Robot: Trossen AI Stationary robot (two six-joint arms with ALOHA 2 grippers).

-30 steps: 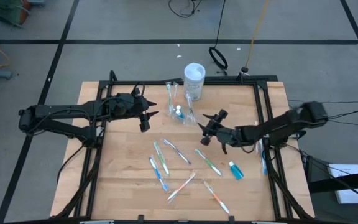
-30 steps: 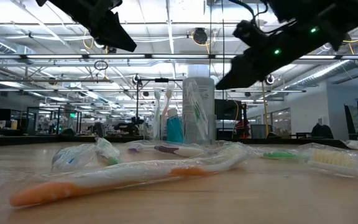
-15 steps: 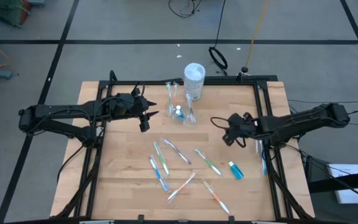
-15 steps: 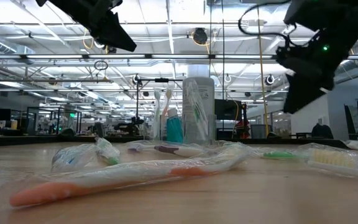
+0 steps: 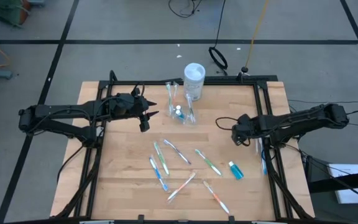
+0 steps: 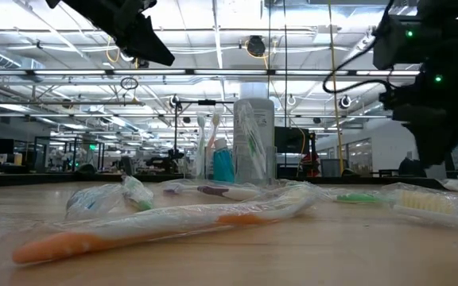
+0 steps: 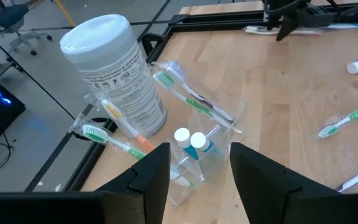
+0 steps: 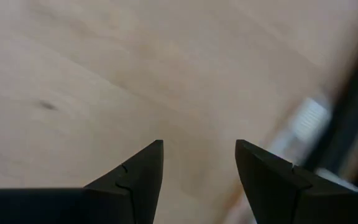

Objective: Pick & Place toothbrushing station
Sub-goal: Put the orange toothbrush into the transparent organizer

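The toothbrushing station is a small clear holder standing on the table's far middle, with wrapped toothbrushes and two white-capped tubes in it. It also shows in the left wrist view. My left gripper is open and empty, held above the table just left of the holder, fingers pointing at it. My right gripper is open and empty near the table's right side, pointing down at bare wood. It hangs at the right of the low view.
A tall white-capped container stands just behind the holder. Several wrapped toothbrushes and a blue tube lie loose on the near middle of the table. Another toothbrush lies along the right frame rail. Bare wood lies at the table's left.
My right gripper has moved from beside the holder toward the table's right edge and has tipped from slanting to pointing down. The holder and the loose toothbrushes have stayed in place.
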